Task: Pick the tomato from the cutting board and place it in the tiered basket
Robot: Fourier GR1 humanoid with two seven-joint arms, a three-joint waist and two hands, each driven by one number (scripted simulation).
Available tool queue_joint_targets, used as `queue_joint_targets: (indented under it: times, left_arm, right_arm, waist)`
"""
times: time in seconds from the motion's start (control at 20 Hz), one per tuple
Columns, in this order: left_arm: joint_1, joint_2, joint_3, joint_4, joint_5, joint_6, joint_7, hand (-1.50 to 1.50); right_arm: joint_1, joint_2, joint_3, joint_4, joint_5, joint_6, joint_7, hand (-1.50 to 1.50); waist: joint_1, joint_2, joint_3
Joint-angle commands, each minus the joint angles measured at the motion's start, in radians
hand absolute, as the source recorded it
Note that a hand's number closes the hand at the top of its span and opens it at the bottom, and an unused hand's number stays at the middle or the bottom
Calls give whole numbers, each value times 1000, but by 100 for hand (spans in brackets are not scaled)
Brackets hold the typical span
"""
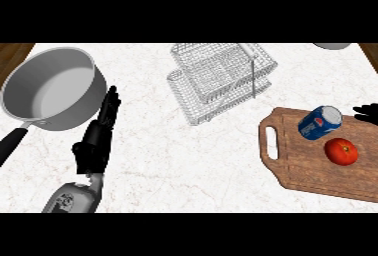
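The left hand [94, 145] comes in at the near edge on its grey forearm, well to the left of the board [310, 177]. Its fingers [109, 107] are straight and close together, seen edge-on, and point away from the robot. They hold nothing.

The board is brown wood and lies on the white marbled table [184, 165], with a handle slot at its left end. The tomato [342, 151] sits on the board, right of its middle. It is red and round, and neither hand touches it. A blue can [320, 122] stands on the board's far part, just beside the tomato and a little to its left.

At the board's far right corner, level with the can, the right hand [367, 114] shows only as a dark patch cut off by the view's edge. Whether it is open or closed cannot be told. It is near the can but apart from it, and farther from the tomato.

Far to the left of the board stands a grey pot [52, 90], its black handle pointing toward the near left. The left hand's fingertips lie just beside the pot's right wall; whether they touch it is unclear.

The wire basket [221, 80] stands beyond the board and to its left, between the board and the pot, showing two tiers and a thin upright post. Beyond the board's far right, a grey thing [332, 45] is cut off and cannot be identified.
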Motion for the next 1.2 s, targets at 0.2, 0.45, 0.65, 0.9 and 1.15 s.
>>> queue_joint_targets:
  times: [0.2, 0.45, 0.65, 0.9, 1.15]
  left_arm:
    - [2, -24, 15, -7, -34, -26, 11, 0]
    - [-1, -17, 63, -11, -20, -58, 21, 0]
    - [66, -51, 50, 16, -34, -64, -76, 0]
    - [37, -41, 36, -126, -88, -46, 97, 0]
    - [-13, -27, 123, -11, -43, -117, 41, 0]
  right_arm:
    - [-25, 15, 25, 31, 30, 80, -59, -150]
    - [-9, 70, 48, -49, 32, 102, 36, -150]
    - [3, 112, 72, -55, 62, 71, 58, -150]
    - [-34, 85, 61, -18, 79, 115, 38, -150]
    - [-46, 96, 46, 82, 103, 61, -38, -150]
  waist:
    - [-2, 0, 0]
    - [-4, -1, 0]
    - [-6, -2, -1]
    - [-1, -2, 0]
    - [-4, 0, 0]
